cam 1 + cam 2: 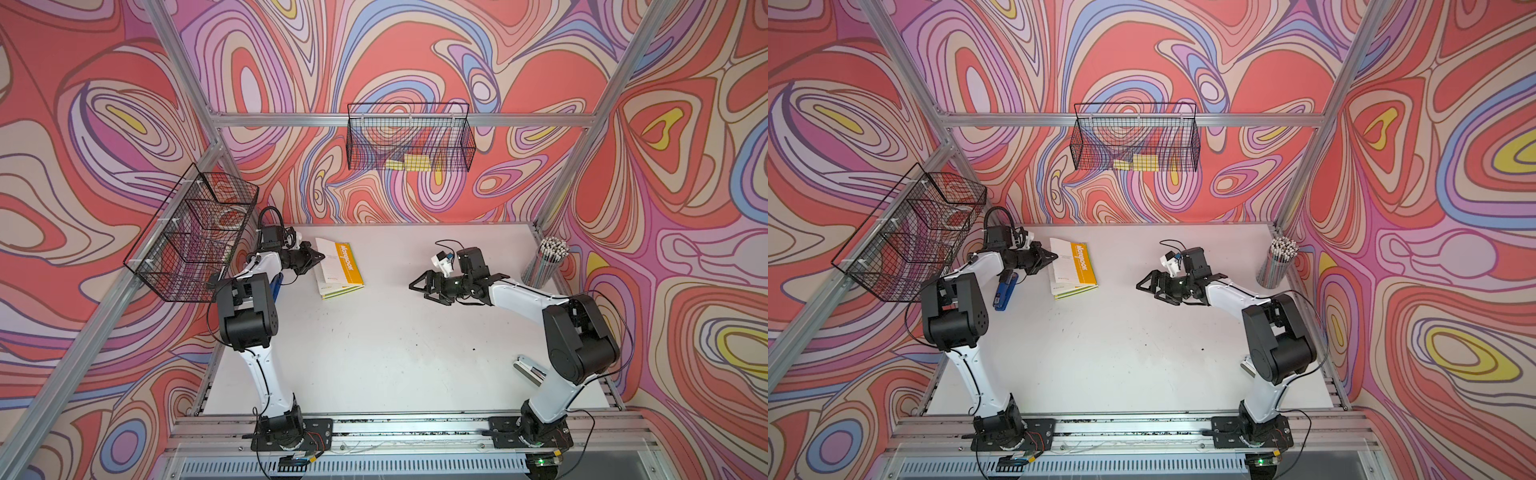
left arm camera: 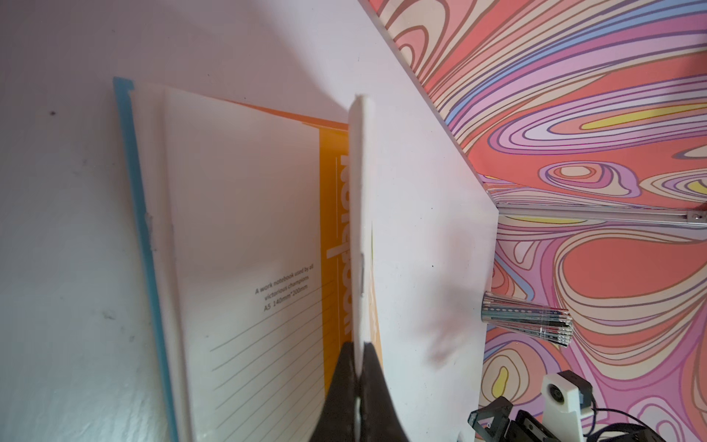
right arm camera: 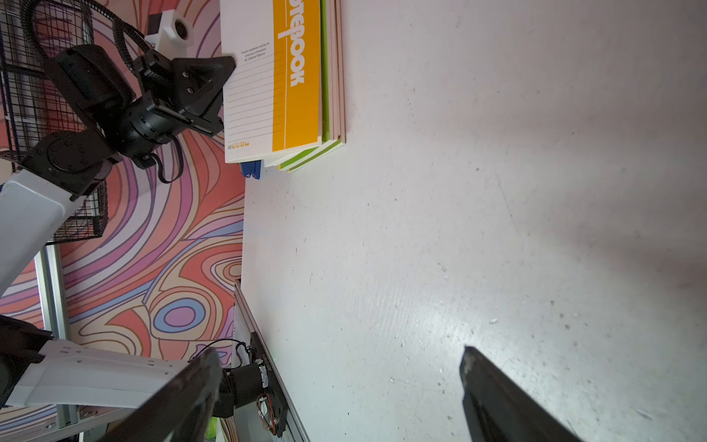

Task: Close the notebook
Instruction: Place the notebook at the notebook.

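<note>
The notebook (image 1: 341, 266) (image 1: 1077, 266) has a white-and-orange cover and lies on top of a small stack of green and pink ones at the table's back left. My left gripper (image 1: 320, 257) (image 1: 1052, 255) (image 2: 359, 354) is shut on the free white edge of its cover (image 2: 360, 199). That edge is raised off the stack and appears edge-on in the left wrist view. In the right wrist view the cover (image 3: 275, 76) slopes down over the stack. My right gripper (image 1: 419, 287) (image 1: 1144, 284) (image 3: 336, 382) hangs open over bare table to the right, holding nothing.
A blue stapler (image 1: 1005, 291) lies under my left forearm beside the stack. A cup of pencils (image 1: 547, 262) stands at the right edge, and a silver stapler (image 1: 528, 370) lies near the right arm's base. Wire baskets (image 1: 195, 241) (image 1: 409, 139) hang on the left and back frame.
</note>
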You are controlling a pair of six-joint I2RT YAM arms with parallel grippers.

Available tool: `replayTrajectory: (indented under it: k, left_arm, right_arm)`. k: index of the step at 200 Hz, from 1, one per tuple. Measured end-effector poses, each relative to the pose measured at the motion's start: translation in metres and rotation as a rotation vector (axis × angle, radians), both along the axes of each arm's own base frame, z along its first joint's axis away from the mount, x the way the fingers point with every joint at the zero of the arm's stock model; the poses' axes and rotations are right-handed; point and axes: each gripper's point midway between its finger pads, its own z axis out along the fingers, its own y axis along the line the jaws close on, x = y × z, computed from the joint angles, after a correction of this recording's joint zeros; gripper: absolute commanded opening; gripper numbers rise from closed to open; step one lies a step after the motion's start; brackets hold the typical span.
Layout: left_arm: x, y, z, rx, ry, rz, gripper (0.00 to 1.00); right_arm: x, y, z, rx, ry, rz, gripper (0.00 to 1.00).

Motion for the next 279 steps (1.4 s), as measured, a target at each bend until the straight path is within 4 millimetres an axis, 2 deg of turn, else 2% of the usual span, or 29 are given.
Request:
replayTrajectory:
  k: [76, 135, 244, 257, 279]
  left_arm:
    - [0.0, 0.008, -0.024, 0.043, 0.047, 0.011, 0.0]
    - [0.001, 0.012, -0.026, 0.066, 0.047, 0.016, 0.0]
    - [0.007, 0.015, -0.024, 0.085, 0.037, 0.025, 0.0]
    - [0.007, 0.016, -0.025, 0.092, 0.041, 0.025, 0.04]
    - [0.007, 0.018, -0.028, 0.104, 0.051, 0.024, 0.05]
  right_arm:
    - [0.001, 0.001, 0.0, 0.003, -0.004, 0.001, 0.98]
    - [0.002, 0.002, -0.018, 0.001, 0.037, 0.005, 0.98]
    - [0.004, 0.004, -0.016, 0.012, 0.03, 0.002, 0.98]
    - [0.004, 0.004, -0.015, 0.012, 0.03, 0.002, 0.98]
    - [0.004, 0.004, -0.015, 0.013, 0.032, 0.001, 0.98]
